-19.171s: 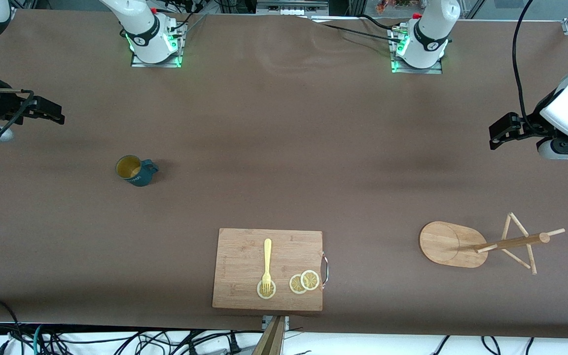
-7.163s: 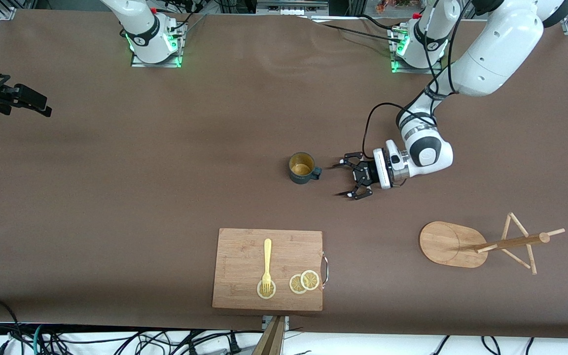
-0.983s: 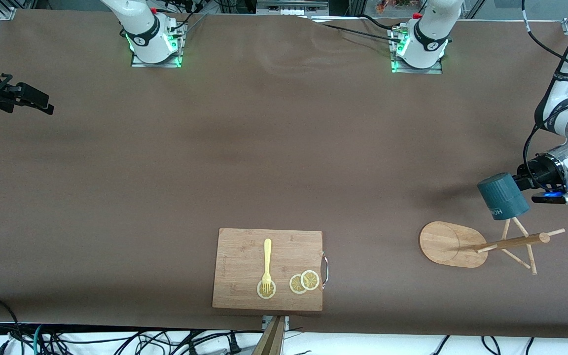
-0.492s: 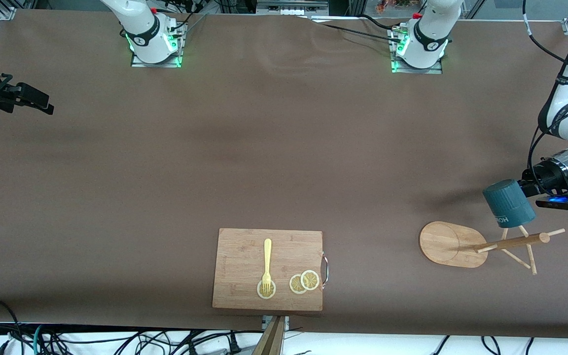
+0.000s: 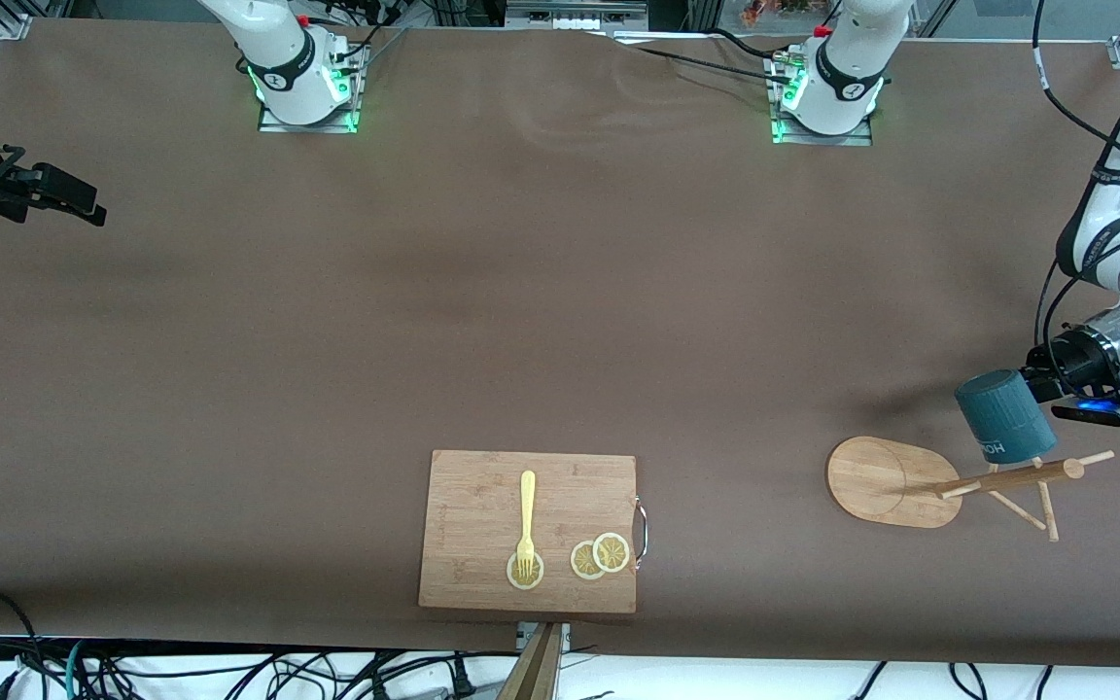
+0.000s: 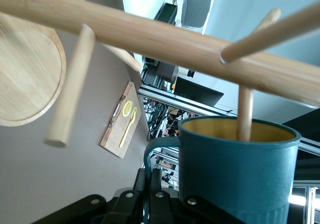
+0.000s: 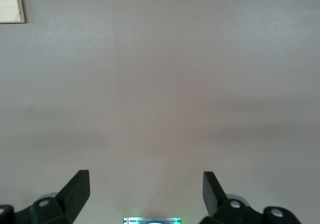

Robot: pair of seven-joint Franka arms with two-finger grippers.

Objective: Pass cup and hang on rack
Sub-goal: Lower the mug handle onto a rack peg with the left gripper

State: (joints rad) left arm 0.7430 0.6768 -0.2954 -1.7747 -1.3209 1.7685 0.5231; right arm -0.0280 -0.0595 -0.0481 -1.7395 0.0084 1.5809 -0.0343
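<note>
Left gripper (image 5: 1041, 386) jaws clamped on cup (image 5: 1004, 416) handle, cup tipped over the rack (image 5: 968, 479). One peg (image 6: 244, 113) pokes into the cup mouth, so peg and cup are lined up. Right gripper (image 7: 146, 191) waits at its table end, jaws apart, empty.

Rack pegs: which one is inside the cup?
The peg entering the cup mouth in the left wrist view; the other pegs stand clear of it.

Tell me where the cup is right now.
The cup is off the table, held by its handle in the left gripper over the rack at the left arm's end of the table; in the left wrist view a peg pokes into its mouth.
</note>
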